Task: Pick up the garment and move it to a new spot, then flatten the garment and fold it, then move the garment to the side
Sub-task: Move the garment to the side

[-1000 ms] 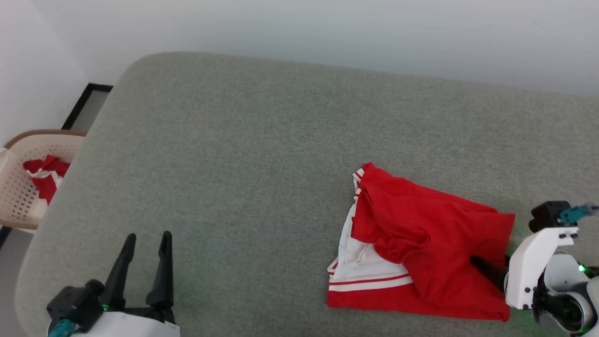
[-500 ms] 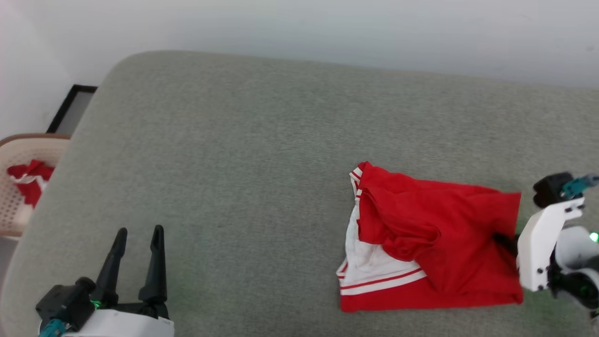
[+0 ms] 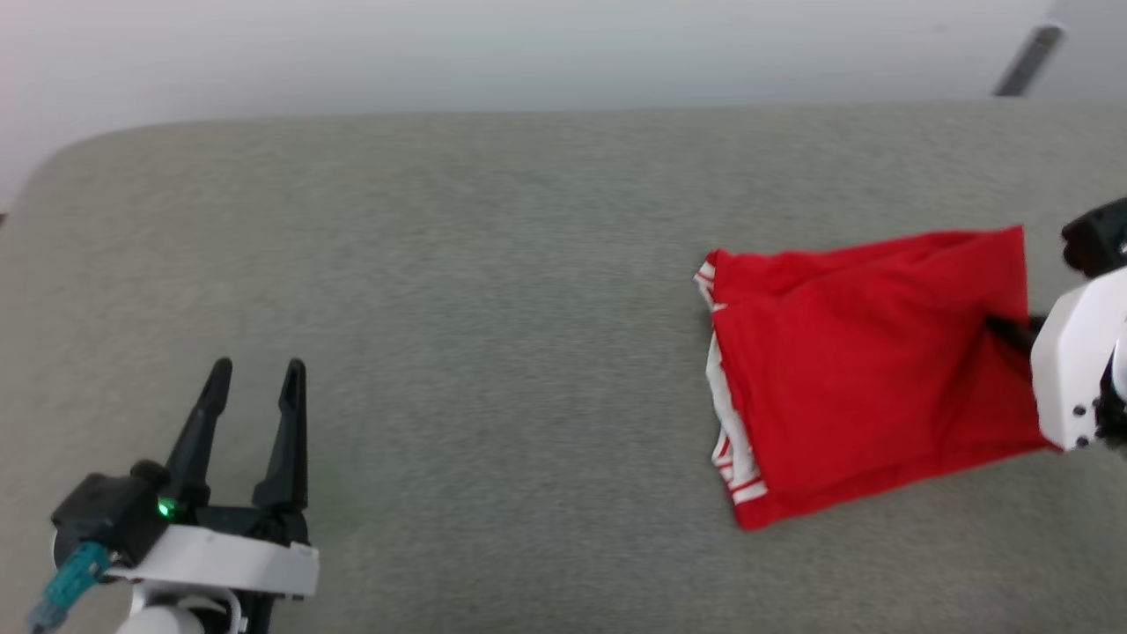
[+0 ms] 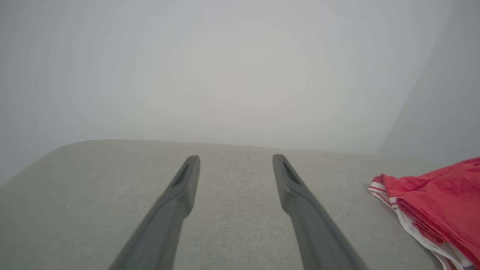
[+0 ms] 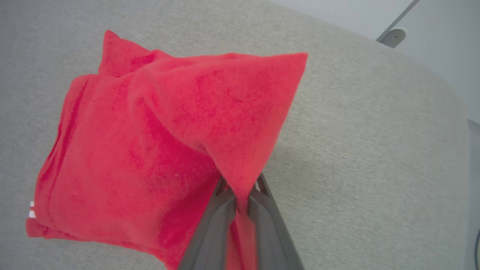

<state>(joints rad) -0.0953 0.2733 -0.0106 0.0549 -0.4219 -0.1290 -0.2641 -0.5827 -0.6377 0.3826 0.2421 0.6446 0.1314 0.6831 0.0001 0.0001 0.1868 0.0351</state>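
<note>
The garment (image 3: 863, 379), bright red with white-red striped trim along its left edge, lies folded on the right part of the grey-green cushion (image 3: 440, 264). My right gripper (image 3: 1006, 329) is shut on the garment's right edge. In the right wrist view the fabric (image 5: 157, 142) rises into a peak that runs down between the pinched fingertips of the right gripper (image 5: 240, 187). My left gripper (image 3: 257, 370) stands open high over the cushion's front left, far from the garment. The left wrist view shows the left gripper (image 4: 236, 159) with nothing between its fingers, and the garment (image 4: 442, 202) to its right.
A pale wall (image 3: 528, 44) runs behind the cushion. A dark grey bar (image 3: 1026, 53) leans at the far right corner, the same bar (image 5: 393, 35) lying beyond the cushion's edge in the right wrist view. Bare cushion stretches between the two grippers.
The head camera has swung right, so the basket has left the picture. My right gripper has shut on the garment's right edge and pulled it up; the red cloth now covers most of the white.
</note>
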